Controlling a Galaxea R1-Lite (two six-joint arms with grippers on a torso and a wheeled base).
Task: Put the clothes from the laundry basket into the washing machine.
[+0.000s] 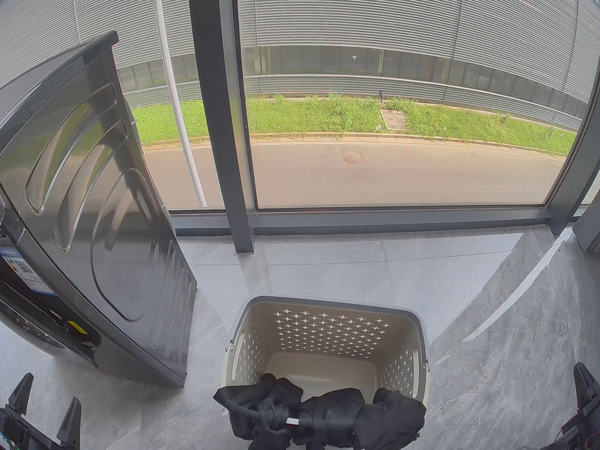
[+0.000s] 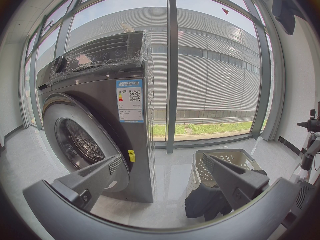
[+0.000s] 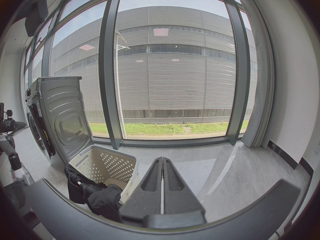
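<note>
Head view had the left gripper nearest, at 7 o'clock, its 2 fingers spread apart with nothing between them. At 5 o'clock sat the right gripper; the right wrist view showed its 2 fingers pressed together, pinching nothing. Black clothes lay at 6 o'clock, draped over the near rim of the basket and partly hanging outside it, apart from both grippers. The basket stood on the grey floor. Just beside it, at 9 o'clock, stood the washer, its side panel toward the basket; the left wrist view showed its drum at the front. Farthest, at 12 o'clock, was the window.
</note>
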